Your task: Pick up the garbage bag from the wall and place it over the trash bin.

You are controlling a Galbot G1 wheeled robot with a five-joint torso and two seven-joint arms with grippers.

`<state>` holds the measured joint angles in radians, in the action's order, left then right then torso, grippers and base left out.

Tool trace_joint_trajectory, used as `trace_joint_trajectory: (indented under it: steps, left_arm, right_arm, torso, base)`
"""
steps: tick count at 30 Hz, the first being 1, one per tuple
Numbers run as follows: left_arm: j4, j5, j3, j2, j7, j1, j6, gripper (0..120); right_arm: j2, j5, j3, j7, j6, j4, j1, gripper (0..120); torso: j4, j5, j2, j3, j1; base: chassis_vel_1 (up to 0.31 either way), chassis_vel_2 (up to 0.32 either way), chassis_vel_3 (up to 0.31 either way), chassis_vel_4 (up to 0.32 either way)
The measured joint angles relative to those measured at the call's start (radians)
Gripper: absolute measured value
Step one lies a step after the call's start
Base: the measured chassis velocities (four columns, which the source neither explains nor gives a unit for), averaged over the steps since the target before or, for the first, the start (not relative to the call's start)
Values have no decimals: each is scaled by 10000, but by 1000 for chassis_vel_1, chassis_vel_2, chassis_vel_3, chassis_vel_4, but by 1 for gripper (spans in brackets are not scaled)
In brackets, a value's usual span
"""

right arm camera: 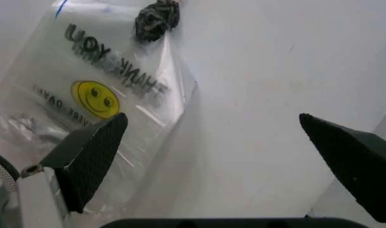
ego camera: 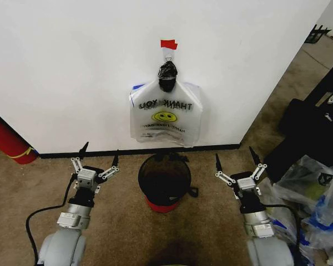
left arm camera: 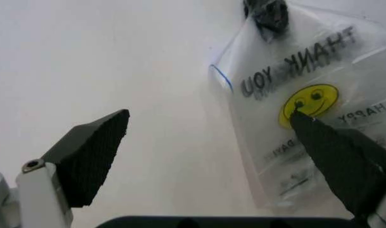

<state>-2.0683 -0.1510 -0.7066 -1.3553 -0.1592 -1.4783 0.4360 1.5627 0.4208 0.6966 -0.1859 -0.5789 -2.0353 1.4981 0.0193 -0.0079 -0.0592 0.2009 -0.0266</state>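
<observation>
The garbage bag (ego camera: pixel 165 113), thin see-through plastic with black print, a yellow smiley and bits of blue at its upper corners, hangs on the white wall (ego camera: pixel 72 66). Its dark bunched handles are caught on a small metal hook (ego camera: pixel 168 52) under a red tape strip (ego camera: pixel 168 44). Directly below stands the trash bin (ego camera: pixel 164 180), red with a black rim and a dark inside. My left gripper (ego camera: pixel 100 151) is open to the left of the bin. My right gripper (ego camera: pixel 233 154) is open to its right. Both point at the wall. The wrist views show the bag (left arm camera: pixel 306 71) (right arm camera: pixel 104 71) beyond each open gripper (left arm camera: pixel 209 114) (right arm camera: pixel 211 117).
A big red cylinder with a yellow band (ego camera: pixel 8 141) leans at the far left. A black case (ego camera: pixel 311 127) and stuffed clear bags (ego camera: pixel 313 199) crowd the right side. A black baseboard (ego camera: pixel 55 153) runs along the wall's foot above brown carpet (ego camera: pixel 122 221).
</observation>
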Motion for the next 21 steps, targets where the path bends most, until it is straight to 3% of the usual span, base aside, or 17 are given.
trace_joint_trajectory:
  steps: [21]
  left_arm:
    - [92,191,228,17,21,76,-84,100]
  right_arm:
    - [174,-34,-277,-7,5,162,-12,100]
  torso:
    - [0,-1,0,0,0]
  base:
    - [0,0,0,0]
